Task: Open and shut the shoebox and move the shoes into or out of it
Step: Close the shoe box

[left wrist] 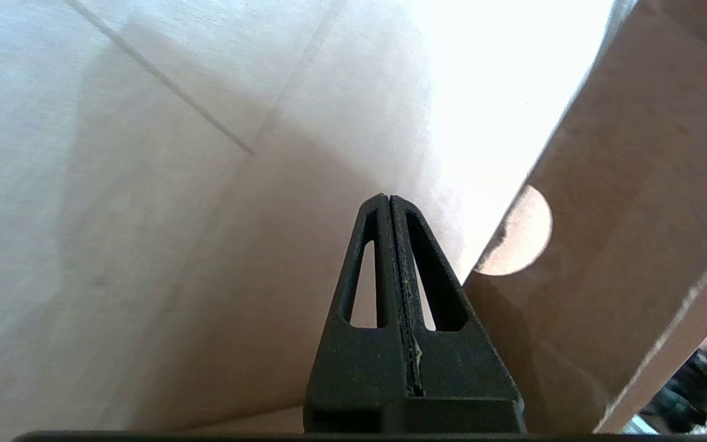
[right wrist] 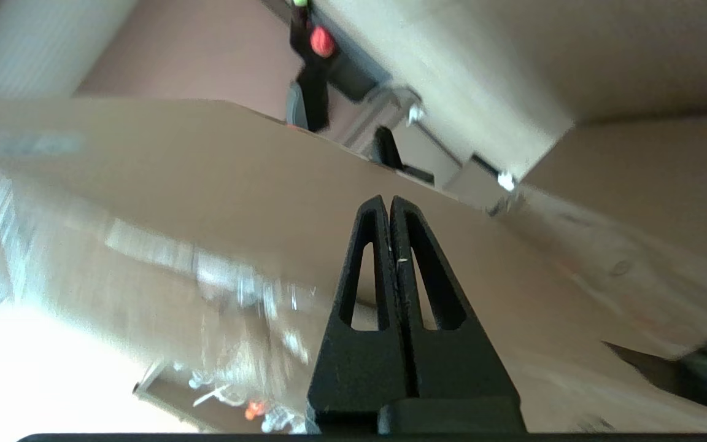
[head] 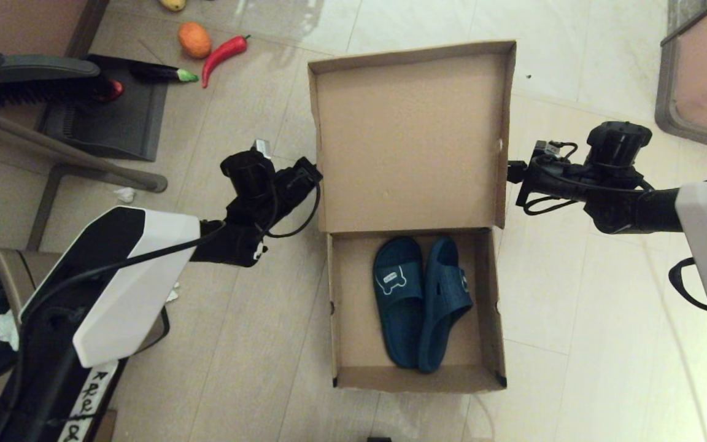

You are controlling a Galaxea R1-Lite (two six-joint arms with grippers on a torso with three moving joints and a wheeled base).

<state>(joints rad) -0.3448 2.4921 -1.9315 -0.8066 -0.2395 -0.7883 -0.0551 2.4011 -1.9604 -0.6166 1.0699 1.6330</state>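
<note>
Two shoes [head: 421, 301] lie inside the shoebox [head: 353, 307], a plain brown cardboard box on the pale tiled floor [head: 574, 307]. Both are dark navy slides, rubbery and matte. One lies flat with a white-outlined emblem across its strap; the other is tipped on its side against it, sole edge up. Long axes run front to back along the box, the pair lying near the middle of its width.

One lid [head: 412, 138], hinged at the box's far edge, stands open, its bare inner face toward the head camera; shallow side flaps frame it. A half-round cutout shows in one cardboard edge in the left wrist view.

Left end effector [left wrist: 388, 199]: two black fingers pressed together, nothing between them, just beside the lid's left edge. Whether it touches the cardboard cannot be told.

Right end effector [right wrist: 388, 199]: fingers likewise together and empty, close against the lid's right flap; contact unclear.

Floor, far left corner: one orange fruit [head: 194, 39], one red chili [head: 223, 55], one dark eggplant [head: 160, 72] with a green cap, one black dustpan [head: 108, 116] and one brush [head: 28, 80] with dark bristles.
</note>
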